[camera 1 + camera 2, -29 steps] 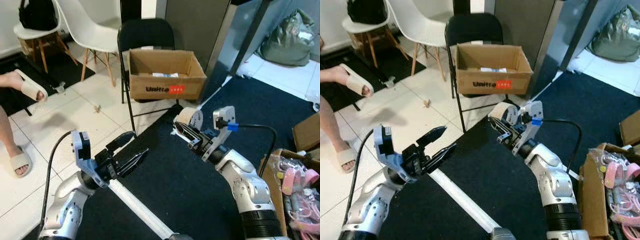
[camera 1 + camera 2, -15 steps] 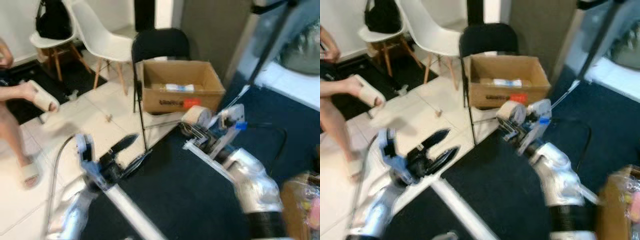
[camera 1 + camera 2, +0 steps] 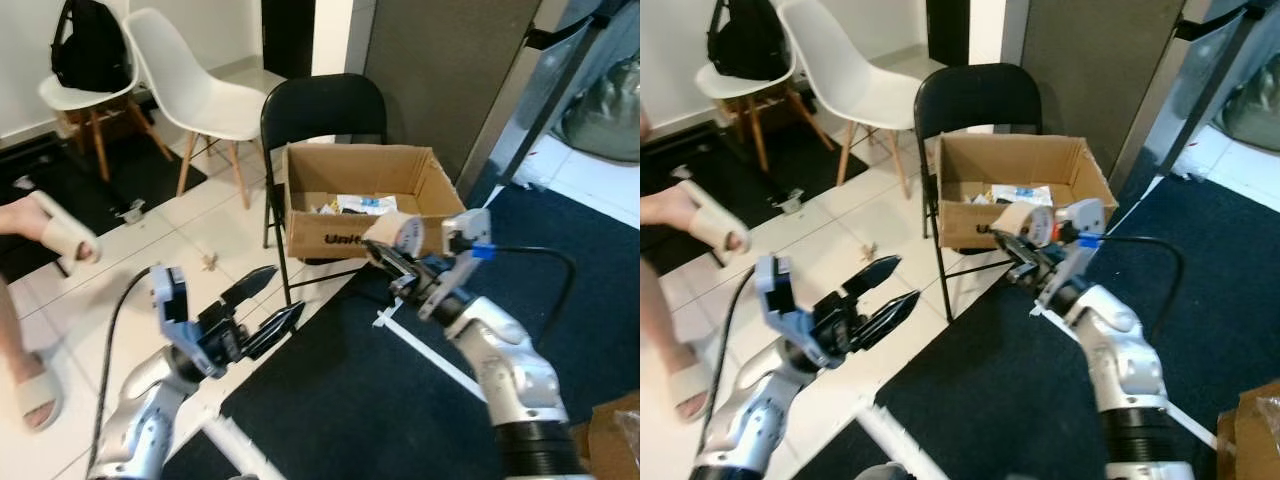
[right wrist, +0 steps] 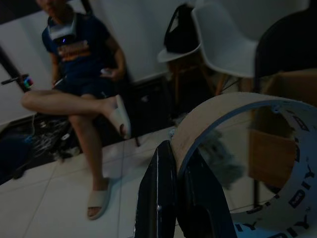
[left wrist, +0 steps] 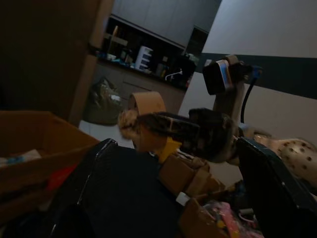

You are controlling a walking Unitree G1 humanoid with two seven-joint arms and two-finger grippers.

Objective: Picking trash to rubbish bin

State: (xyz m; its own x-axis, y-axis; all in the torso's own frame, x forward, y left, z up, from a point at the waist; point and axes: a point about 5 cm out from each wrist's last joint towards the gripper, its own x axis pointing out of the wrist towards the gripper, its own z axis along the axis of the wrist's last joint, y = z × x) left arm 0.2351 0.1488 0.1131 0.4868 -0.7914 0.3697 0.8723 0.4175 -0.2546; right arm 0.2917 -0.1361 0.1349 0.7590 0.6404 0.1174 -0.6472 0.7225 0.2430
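Right gripper (image 3: 385, 256) clamped on a round cardboard tape roll (image 3: 397, 232), held upright on edge just in front of the open brown cardboard box (image 3: 352, 203) of scraps. Left gripper (image 3: 265, 305) fingers apart, holding nothing. Behind the box, a black folding chair (image 3: 322, 113); beyond, white plastic chairs (image 3: 190, 85). Below, dark carpet (image 3: 350, 390).

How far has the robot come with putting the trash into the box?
Done: some trash already lies in the cardboard box on the black chair.
In hand: the right gripper is shut on the tape roll, held at the box's front wall, not yet over the opening.
Left: lift the roll over the rim and release it. The left gripper is open and holds nothing.
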